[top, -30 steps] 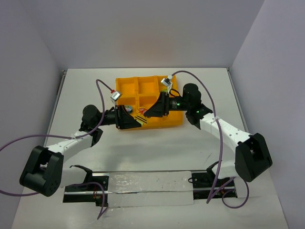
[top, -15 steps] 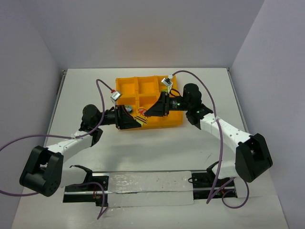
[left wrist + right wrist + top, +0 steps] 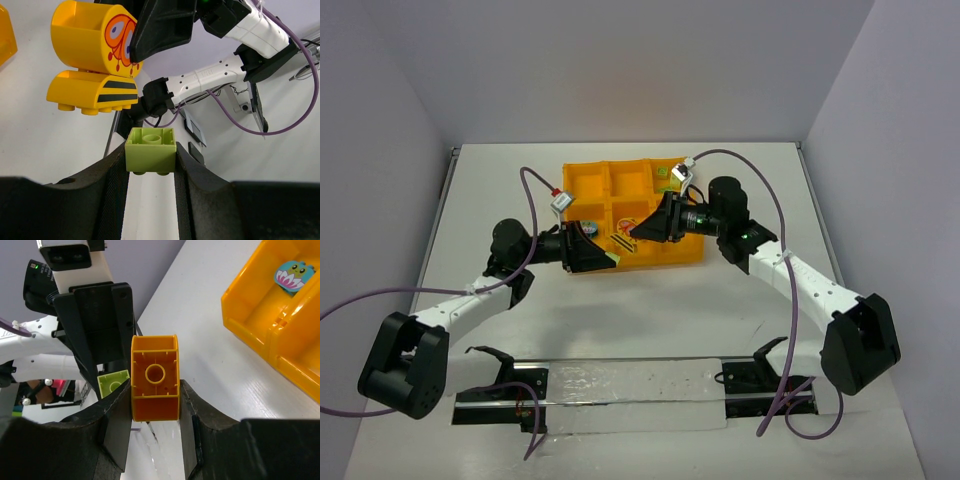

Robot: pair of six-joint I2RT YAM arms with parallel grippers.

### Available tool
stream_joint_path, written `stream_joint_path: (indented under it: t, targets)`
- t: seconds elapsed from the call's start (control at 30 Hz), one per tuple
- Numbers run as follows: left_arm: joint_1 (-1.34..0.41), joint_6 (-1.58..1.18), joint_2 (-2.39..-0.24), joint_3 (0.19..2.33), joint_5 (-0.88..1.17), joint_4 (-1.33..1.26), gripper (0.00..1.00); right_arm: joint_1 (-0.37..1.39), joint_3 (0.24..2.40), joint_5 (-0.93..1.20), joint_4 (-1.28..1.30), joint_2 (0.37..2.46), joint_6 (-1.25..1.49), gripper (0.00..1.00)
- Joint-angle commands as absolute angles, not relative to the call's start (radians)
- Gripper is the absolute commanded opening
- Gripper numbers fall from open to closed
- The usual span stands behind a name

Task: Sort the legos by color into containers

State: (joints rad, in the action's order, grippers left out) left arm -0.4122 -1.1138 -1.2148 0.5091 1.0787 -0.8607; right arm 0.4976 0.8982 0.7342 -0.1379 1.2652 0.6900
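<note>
My left gripper [image 3: 150, 156] is shut on a lime green lego [image 3: 150, 150] and holds it off the table. My right gripper [image 3: 155, 390] is shut on a yellow-orange lego cluster [image 3: 155, 377], which shows an orange butterfly print and black stripes in the left wrist view [image 3: 92, 55]. In the top view the two grippers, left [image 3: 610, 257] and right [image 3: 636, 230], face each other closely over the near left part of the orange-yellow tray [image 3: 582, 178]. A teal-blue piece with a flower print [image 3: 292, 274] lies in one tray well [image 3: 250, 305].
A clear strip on a metal rail [image 3: 620, 385] lies across the table's near edge between the arm bases. Purple cables [image 3: 525, 190] loop above both arms. Walls close in the table at the left, back and right.
My right gripper has drawn slightly right and back with the yellow-orange cluster in it. My left gripper has hardly moved and still holds the green lego.
</note>
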Motion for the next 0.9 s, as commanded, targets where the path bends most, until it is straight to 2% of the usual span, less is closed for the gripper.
stream_joint_path:
  t: [0.0, 0.13, 0.33, 0.6, 0.8, 0.87]
  targets:
    - [-0.41, -1.079, -1.193, 0.52, 1.077, -0.864, 0.0, 0.495, 0.935, 0.71, -0.134, 1.238, 0.666, 0.0]
    - [-0.406, -1.016, -1.179, 0.543, 1.057, -0.74, 0.0, 0.495, 0.965, 0.612, -0.02, 1.223, 0.617, 0.0]
    - [-0.372, -0.844, -1.182, 0.658, 0.934, -0.377, 0.0, 0.495, 1.038, 0.165, 0.248, 1.147, 0.542, 0.0]
    - [-0.37, -0.727, -1.251, 0.9, 0.731, -0.09, 0.0, 0.494, 1.038, -0.218, 0.361, 0.98, 0.52, 0.0]
    - [-0.381, -0.754, -1.45, 1.14, 0.621, -0.026, 0.0, 0.493, 1.018, -0.363, 0.386, 0.903, 0.532, 0.0]
    - [-0.391, -0.784, -1.558, 1.286, 0.614, -0.022, 0.0, 0.494, 1.012, -0.383, 0.397, 0.888, 0.534, 0.0]
